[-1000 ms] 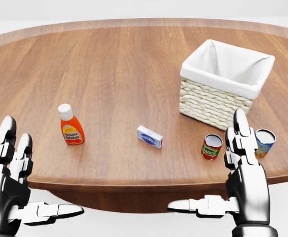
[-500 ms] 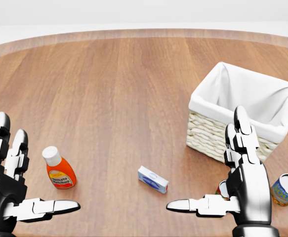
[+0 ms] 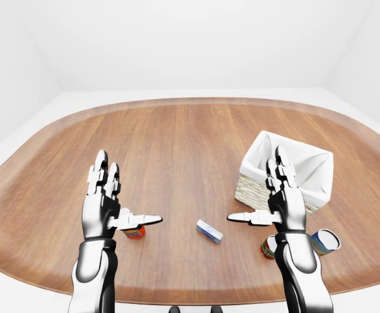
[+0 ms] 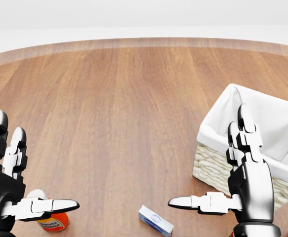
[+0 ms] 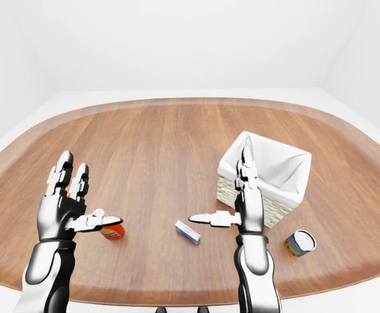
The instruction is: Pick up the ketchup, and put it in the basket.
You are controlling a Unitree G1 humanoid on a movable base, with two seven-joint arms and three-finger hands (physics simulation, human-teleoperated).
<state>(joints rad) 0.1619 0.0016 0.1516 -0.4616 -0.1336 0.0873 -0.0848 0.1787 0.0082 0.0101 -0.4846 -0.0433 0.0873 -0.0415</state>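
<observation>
Plastic ketchup (image 5: 112,231): light, slick; grip mid-body.
Left hand (image 3: 105,207): fingers spread, holding nothing, above bottle.
Basket (image 3: 307,171): unfilled.

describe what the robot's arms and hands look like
Both arms are white shells with black joints. The left hand and right hand match: slender segmented human-like fingers and a long thumb each, white links over black knuckles, on dark palms. No cables, sleeves or markings show.
</observation>
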